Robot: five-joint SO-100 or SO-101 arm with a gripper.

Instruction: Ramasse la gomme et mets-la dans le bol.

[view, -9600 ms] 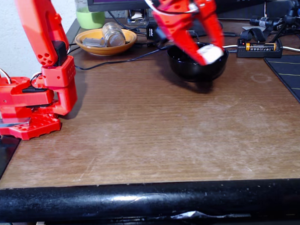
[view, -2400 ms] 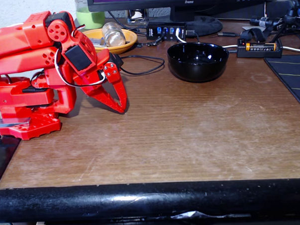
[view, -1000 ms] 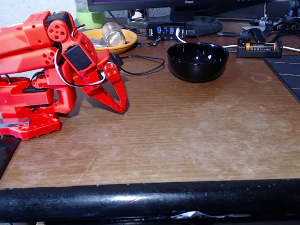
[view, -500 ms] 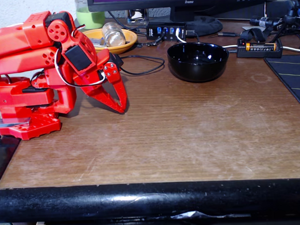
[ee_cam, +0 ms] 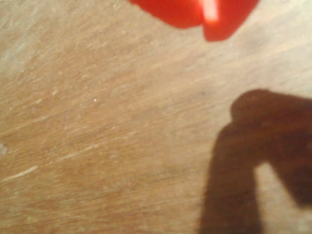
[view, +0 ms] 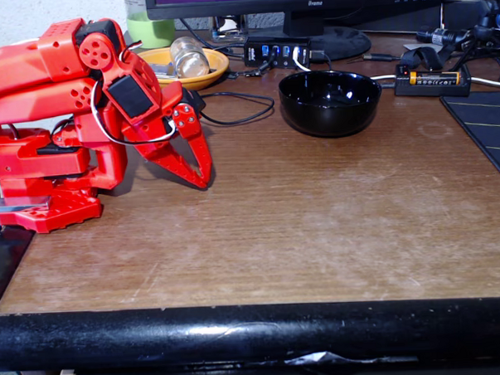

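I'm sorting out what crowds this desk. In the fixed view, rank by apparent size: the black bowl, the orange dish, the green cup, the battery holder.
1. Black bowl, largest.
2. Orange dish, partly hidden by the arm.
3. Battery holder and green cup: unsure, since the cup is cut off by the frame edge and stands farther back.

One red plastic robot arm (view: 80,103), folded low at the left of the fixed view, ending in one red two-fingered tool (view: 201,180). One glossy black round bowl (view: 330,102). One shallow orange-yellow dish (view: 183,70), holding what looks like one clear glass jar (view: 188,56) on its side, perhaps with something more beside it, too small to count. One pale green cup (view: 151,30). One black USB hub with blue ports (view: 277,50). One dark monitor on a round stand (view: 326,18). One yellow-labelled battery in a black holder (view: 432,79). One scuffed brown wooden surface (view: 277,228).
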